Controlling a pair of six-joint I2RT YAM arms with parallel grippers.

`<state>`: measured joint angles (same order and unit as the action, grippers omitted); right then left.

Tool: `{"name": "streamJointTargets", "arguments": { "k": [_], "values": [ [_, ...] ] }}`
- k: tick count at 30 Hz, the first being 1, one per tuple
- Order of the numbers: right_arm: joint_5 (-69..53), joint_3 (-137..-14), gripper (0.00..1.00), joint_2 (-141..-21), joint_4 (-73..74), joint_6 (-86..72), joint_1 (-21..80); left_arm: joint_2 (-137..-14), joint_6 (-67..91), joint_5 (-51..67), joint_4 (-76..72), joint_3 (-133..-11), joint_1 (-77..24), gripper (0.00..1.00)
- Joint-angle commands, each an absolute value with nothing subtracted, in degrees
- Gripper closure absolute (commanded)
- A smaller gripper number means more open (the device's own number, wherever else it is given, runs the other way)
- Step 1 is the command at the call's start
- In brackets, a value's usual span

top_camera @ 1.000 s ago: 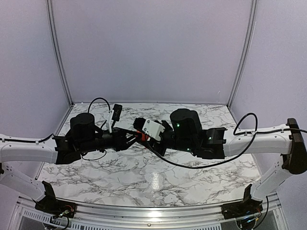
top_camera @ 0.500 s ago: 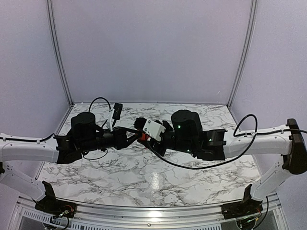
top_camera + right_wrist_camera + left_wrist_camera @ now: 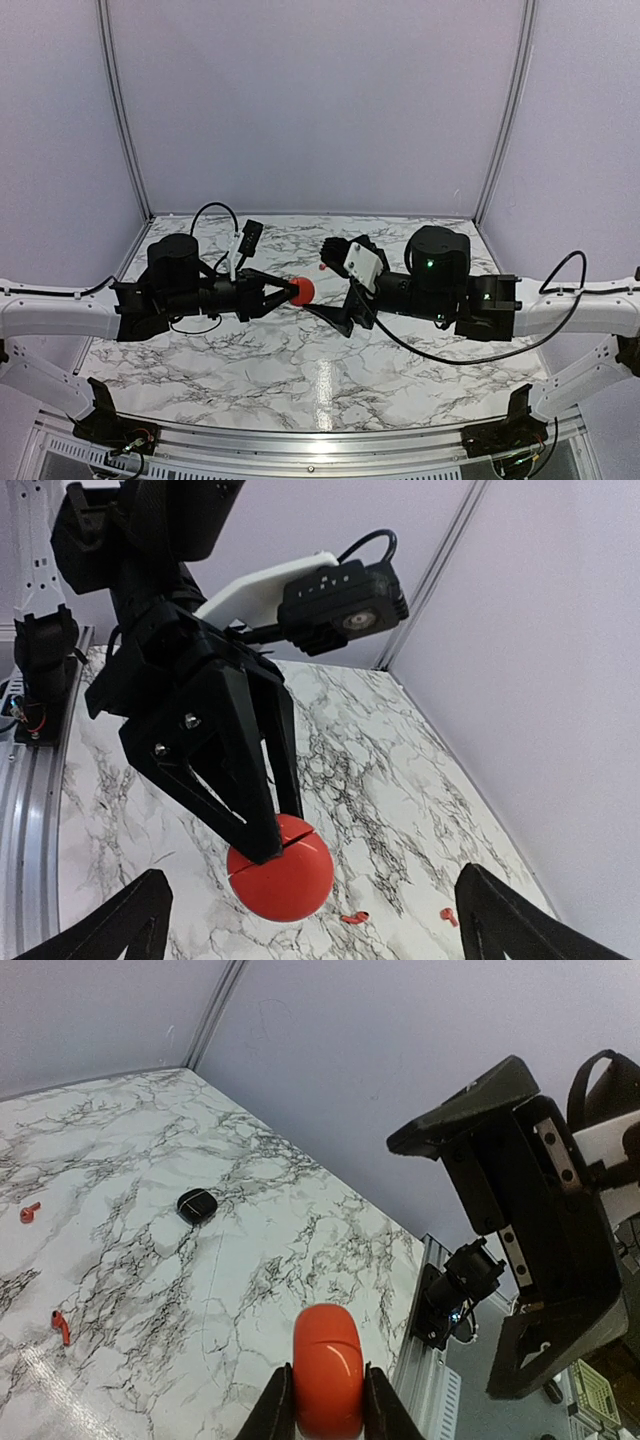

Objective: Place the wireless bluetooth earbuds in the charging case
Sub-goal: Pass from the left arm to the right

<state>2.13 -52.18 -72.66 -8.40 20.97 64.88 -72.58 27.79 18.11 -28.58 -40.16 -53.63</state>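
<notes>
red case sits pinched in my left gripper, jaws nearly closed on its two flat sides, held in the air over the middle of the marble. a thin seam shows near its top in the right wrist view, and the lid looks shut to me. my right gripper hangs just right of the case and apart from it, jaws spread wide and holding nothing.

the earbuds are not in the case. two tiny red ones lie on the marble below my fingers and toward the far side, well apart from each other. they are too small for me to tell which way their stems point. a black case lies on the marble further right. i find no black buds.

as i judge it, the coming move turns on this: the buds are down and far of the held case, my left fingers are busy, and only my right is free to open the lid or reach down.

no brand or readable writing shows on either case. the small marks on my left wrist camera are too fine to read.
</notes>
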Motion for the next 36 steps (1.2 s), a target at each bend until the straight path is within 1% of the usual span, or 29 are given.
{"name": "streamJointTargets", "arguments": {
  "k": [1,5,8,12,15,18,21,27,31,36],
  "values": [
    [-5.26,-51.39,0.01,-67.89,-4.94,16.41,63.76,-69.98,18.6,22.81,-19.42,-43.6,-54.05,0.94],
    [-12.73,-52.5,0.01,-64.78,1.77,14.37,61.91,-68.47,11.26,24.32,-10.99,-45.98,-54.27,0.93],
    [-19.91,-54.33,0.02,-64.87,7.75,14.11,61.4,-68.49,6.14,25.38,-5.1,-48.18,-55.17,0.94],
    [-24.64,-56.49,0.07,-67.52,12.84,13.68,61.01,-69.46,0.9,26.68,-0.68,-50.34,-57.35,0.95],
    [-27.31,-56.38,0.1,-68.65,12.93,13.04,60.91,-69.99,-1.33,28.41,-0.44,-51.24,-58.97,0.95],
    [-29.05,-56.26,0.19,-68.9,12.6,12.7,60.67,-70.63,-2.5,29.27,-0.47,-52.14,-60.53,0.96],
    [-28.83,-56.09,0.23,-69.18,12.74,12.66,60.39,-71.33,-3.08,29.79,-0.27,-52.83,-61.61,0.96],
    [-32.54,-56.56,0.39,-70.85,14.08,14.25,60.42,-72.69,-3.68,30.58,-0.09,-54.25,-62.62,0.97],
    [-32.16,-57.29,0.42,-72.33,15.26,15.52,61.54,-73.35,-4.22,30.81,-0.13,-54.87,-63.0,0.98],
    [-30.83,-58.58,0.51,-74.0,16.7,16.62,63.03,-75.01,-4.64,30.97,1.72,-55.69,-63.49,0.99]
  ]
}}
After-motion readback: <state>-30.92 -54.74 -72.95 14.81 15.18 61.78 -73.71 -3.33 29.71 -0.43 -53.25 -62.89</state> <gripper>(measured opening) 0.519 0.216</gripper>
